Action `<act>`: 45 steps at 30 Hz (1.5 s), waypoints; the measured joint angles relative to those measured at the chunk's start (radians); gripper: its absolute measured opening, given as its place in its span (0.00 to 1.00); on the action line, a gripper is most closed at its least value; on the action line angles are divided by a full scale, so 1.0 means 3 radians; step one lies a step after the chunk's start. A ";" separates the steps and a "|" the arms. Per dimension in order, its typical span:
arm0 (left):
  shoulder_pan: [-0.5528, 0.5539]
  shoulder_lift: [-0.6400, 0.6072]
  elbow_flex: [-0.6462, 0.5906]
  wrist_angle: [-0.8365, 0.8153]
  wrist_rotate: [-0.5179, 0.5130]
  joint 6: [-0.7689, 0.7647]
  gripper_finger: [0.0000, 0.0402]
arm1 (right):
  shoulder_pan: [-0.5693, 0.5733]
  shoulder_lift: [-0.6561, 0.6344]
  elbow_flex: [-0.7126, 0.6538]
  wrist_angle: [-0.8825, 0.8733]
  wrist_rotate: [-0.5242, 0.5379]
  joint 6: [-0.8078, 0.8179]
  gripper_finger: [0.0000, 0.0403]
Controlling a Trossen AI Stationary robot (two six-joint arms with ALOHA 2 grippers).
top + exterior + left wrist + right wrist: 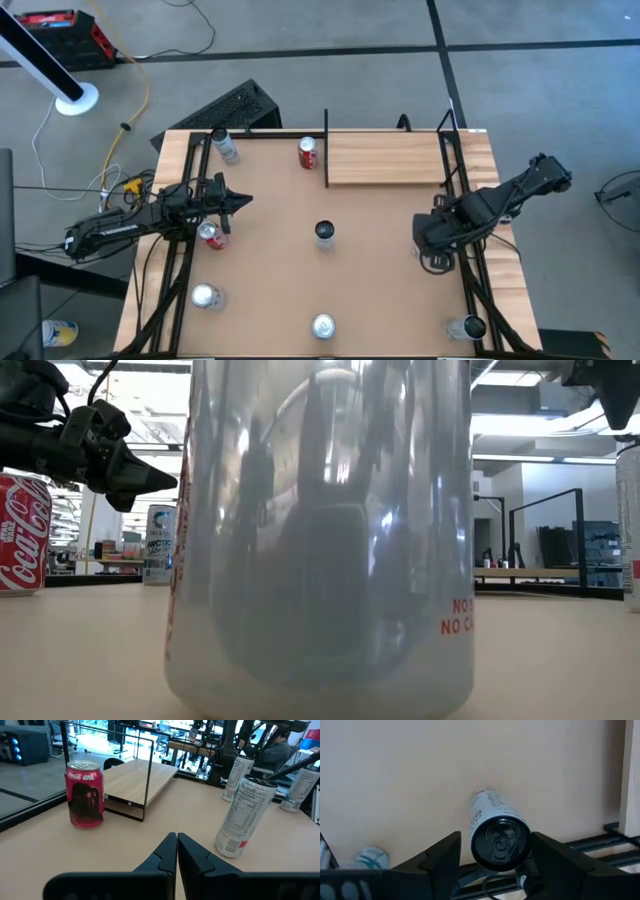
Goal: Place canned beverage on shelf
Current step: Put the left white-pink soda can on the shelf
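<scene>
The pale wood-grain rectangular shelf (385, 159) with its thin black rail lies in the upper right of centre of the high view, on the large brown tabletop (380, 270), and no can stands on it. Just beside its left end stands a red cola can (308, 152), upright. In the left wrist view that same red can (85, 793) sits at the left, near the shelf (137, 777) that stretches away behind it.

The left gripper (243, 200) hovers at the middle left of the high view, its fingers pressed together into a point with nothing between them (the left wrist view shows the two dark fingers (165, 855) closed tight at the bottom centre). A second red can (211, 235) stands just below it in the high view.

The right gripper (420, 237) hangs over the right side of the table with its fingers spread apart. In the right wrist view a slim white can with a dark top (497, 832) shows between the spread fingers (440, 855), though whether they touch it I cannot tell.

A slim silver-and-white can (324, 233) stands at the centre of the high view, well apart from the shelf. The low view is mostly filled by a pale can (320, 540) close to the camera.
</scene>
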 joint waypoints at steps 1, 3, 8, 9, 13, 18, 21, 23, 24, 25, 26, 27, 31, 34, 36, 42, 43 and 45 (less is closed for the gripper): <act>0.0000 0.0000 -0.0001 0.0000 0.0000 -0.0001 0.00 | 0.0008 0.0000 0.0000 -0.0002 -0.0009 -0.0049 0.66; 0.0000 0.0000 0.0000 0.0000 0.0000 -0.0001 0.00 | 0.0031 0.0000 0.0000 0.0000 -0.0011 -0.0186 0.66; -0.0001 0.0000 -0.0001 0.0000 0.0000 0.0000 0.00 | 0.0048 0.0002 0.0000 0.0000 -0.0010 -0.0507 0.66; 0.0001 0.0000 0.0000 0.0000 0.0000 -0.0001 0.00 | 0.0049 0.0003 0.0000 -0.0001 -0.0010 -0.0575 0.66; 0.0000 0.0000 0.0000 0.0000 0.0000 0.0000 0.00 | 0.0048 0.0003 0.0001 -0.0001 0.0008 -0.0843 0.66; 0.0001 0.0000 0.0000 0.0000 0.0000 0.0000 0.00 | 0.0056 0.0003 0.0001 0.0000 0.0009 -0.0786 0.66; 0.0000 0.0000 -0.0001 0.0000 0.0000 0.0000 0.00 | 0.0105 0.0000 0.0001 -0.0001 0.0010 -0.0625 0.66; 0.0001 0.0000 -0.0001 0.0001 0.0000 0.0000 0.00 | 0.0138 -0.0004 0.0003 -0.0001 0.0010 -0.0594 0.66; 0.0000 -0.0001 0.0000 0.0000 0.0000 0.0000 0.00 | 0.0147 -0.0005 0.0003 -0.0004 0.0010 -0.0501 0.66; 0.0001 0.0000 -0.0001 0.0000 0.0000 0.0000 0.00 | 0.0156 -0.0005 0.0003 0.0000 0.0014 -0.0321 0.66; -0.0001 0.0000 0.0000 0.0000 0.0000 0.0000 0.00 | 0.0150 -0.0005 0.0003 0.0000 0.0014 -0.0083 0.66; 0.0000 -0.0001 0.0000 0.0000 0.0000 0.0000 0.00 | 0.0135 -0.0005 0.0003 -0.0001 0.0012 0.0171 0.66; 0.0000 -0.0001 -0.0001 0.0000 0.0000 0.0000 0.00 | 0.0045 -0.0032 0.0003 0.0002 -0.0140 0.0775 0.65; 0.0001 -0.0001 -0.0001 0.0000 -0.0001 0.0000 0.00 | -0.0007 -0.0115 0.0003 -0.0009 -0.0184 0.1173 0.63; -0.0001 -0.0001 0.0000 0.0000 0.0000 0.0000 0.00 | -0.0089 -0.0192 0.0003 0.0008 -0.0209 0.1498 0.62; -0.0001 -0.0001 -0.0001 0.0000 0.0000 0.0000 0.00 | -0.0311 -0.0548 0.0003 -0.0006 -0.0126 0.1942 0.61; 0.0001 -0.0001 -0.0001 0.0000 0.0000 0.0000 0.00 | -0.0336 -0.0599 0.0003 -0.0005 -0.0074 0.1989 0.61; 0.0000 -0.0001 -0.0001 0.0000 0.0000 -0.0001 0.00 | -0.0365 -0.0657 0.0003 0.0000 0.0026 0.2094 0.61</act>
